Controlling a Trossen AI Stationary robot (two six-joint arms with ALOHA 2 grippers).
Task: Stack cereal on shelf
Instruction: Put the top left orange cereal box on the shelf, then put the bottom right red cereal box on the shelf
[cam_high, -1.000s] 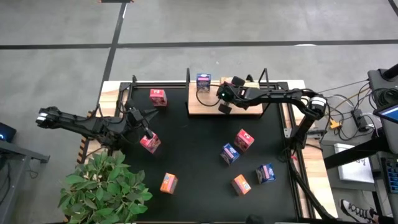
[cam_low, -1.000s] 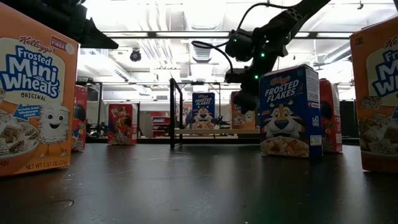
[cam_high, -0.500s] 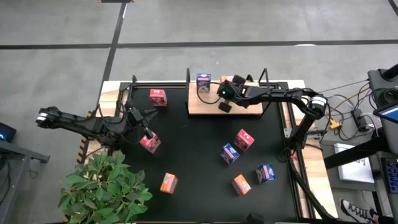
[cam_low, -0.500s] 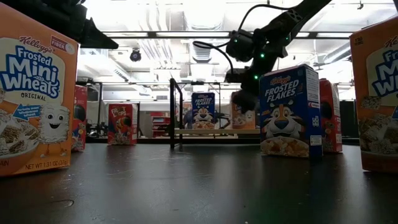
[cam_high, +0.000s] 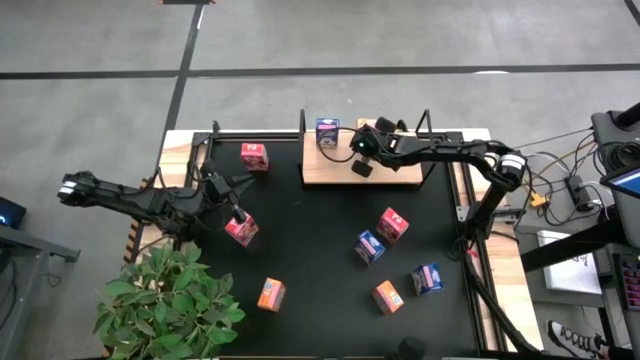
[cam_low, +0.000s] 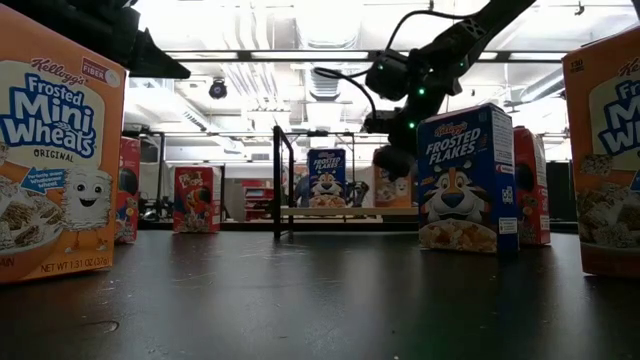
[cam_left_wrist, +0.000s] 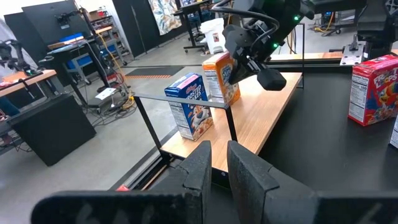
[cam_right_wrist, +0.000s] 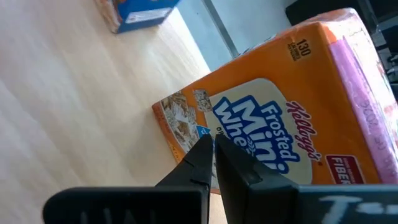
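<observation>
The right gripper (cam_high: 362, 168), jaws together and empty, hangs over the light wooden shelf board (cam_high: 335, 170) at the bench's far edge, with the orange cardboard Mini-Wheats cereal box (cam_right_wrist: 298, 130) standing upright just ahead of the jaws, beside the blue box (cam_high: 327, 131).

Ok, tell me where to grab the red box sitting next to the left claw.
Take the red box from above, across two opposite side faces. It stands on the mat with its top open to the camera and nothing beside it. The left claw, shut, sits just at its edge, so it probably needs to open and shift over the box first.
</observation>
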